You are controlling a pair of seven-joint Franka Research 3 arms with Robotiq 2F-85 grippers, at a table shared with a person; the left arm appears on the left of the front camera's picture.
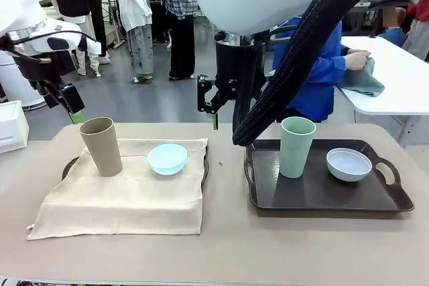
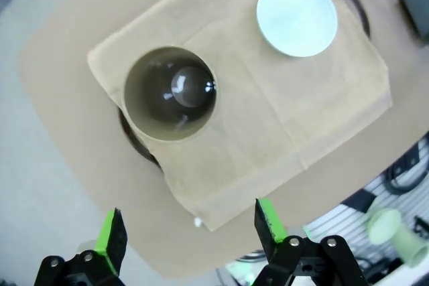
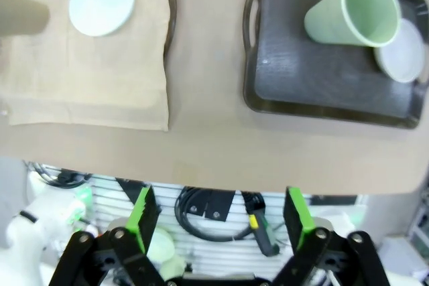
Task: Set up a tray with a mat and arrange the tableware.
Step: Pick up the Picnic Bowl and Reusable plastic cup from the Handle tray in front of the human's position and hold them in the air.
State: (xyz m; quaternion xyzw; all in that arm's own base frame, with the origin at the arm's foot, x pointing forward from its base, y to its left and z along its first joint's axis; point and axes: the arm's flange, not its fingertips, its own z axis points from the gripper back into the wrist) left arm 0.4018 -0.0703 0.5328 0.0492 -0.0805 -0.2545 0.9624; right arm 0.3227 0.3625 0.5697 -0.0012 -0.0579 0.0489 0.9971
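Standing on the left: the tan tumbler (image 1: 100,145) is upright on the beige mat (image 1: 127,199), and the light blue bowl (image 1: 167,159) sits to its right, apart from it.
Under the cloth: the mat is spread over the left tray (image 1: 69,167), whose dark handle peeks out at the cloth's left edge. The cloth's near edge runs past the tray onto the table (image 1: 228,246).
On the right: the right tray (image 1: 322,192) shows its dark surface. It holds the mint green tumbler (image 1: 297,147) upright towards its left side and the white bowl (image 1: 348,164) to the right of that, not touching.
Between the trays: a strip of table separates them, and they lie side by side.
Robot's left arm: the left gripper (image 2: 190,229) hangs high over the left part of the table, fingers spread wide with nothing between them. Its wrist view looks straight down into the tan tumbler's mouth, with the tumbler lying beyond the fingertips.
Robot's right arm: the right gripper (image 3: 220,213) is raised above the near side of the table, over the gap between the trays. Its fingers are spread wide and it holds nothing. Its wrist view has both trays beyond the fingertips.
Far side: a person (image 1: 322,78) in a blue top has hands on a grey-green cloth (image 1: 365,82) lying on a white table (image 1: 402,92) to the right.
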